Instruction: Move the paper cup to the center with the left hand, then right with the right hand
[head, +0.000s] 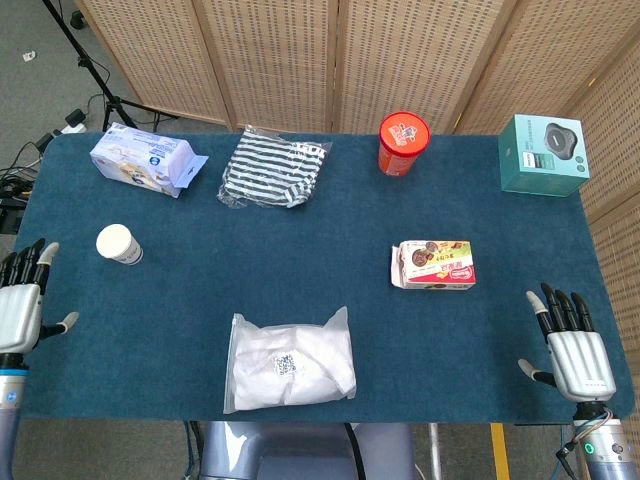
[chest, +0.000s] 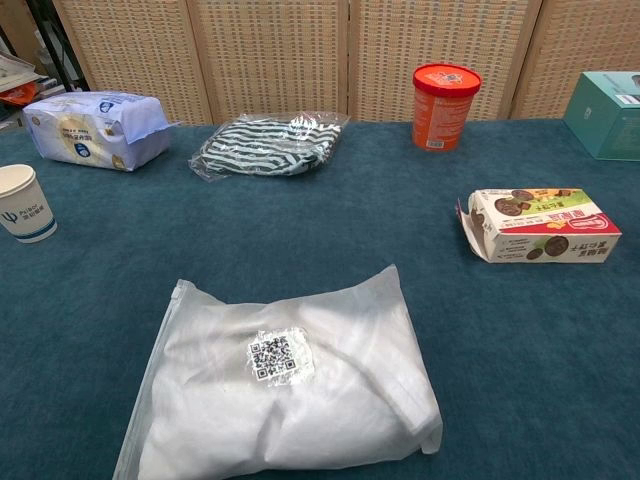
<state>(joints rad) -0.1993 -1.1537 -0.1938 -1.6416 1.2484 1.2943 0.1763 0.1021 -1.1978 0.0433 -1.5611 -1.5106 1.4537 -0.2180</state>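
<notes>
The white paper cup (head: 118, 245) (chest: 24, 203) stands upright on the left side of the blue table. My left hand (head: 20, 305) is at the table's left edge, below and left of the cup, apart from it, fingers spread and holding nothing. My right hand (head: 571, 345) hovers at the front right corner, fingers apart and empty. Neither hand shows in the chest view.
A white plastic bag (head: 289, 362) lies front centre. A cookie box (head: 433, 264) sits right of centre. At the back are a tissue pack (head: 143, 159), a striped bag (head: 273, 167), a red tub (head: 402, 143) and a teal box (head: 541, 154).
</notes>
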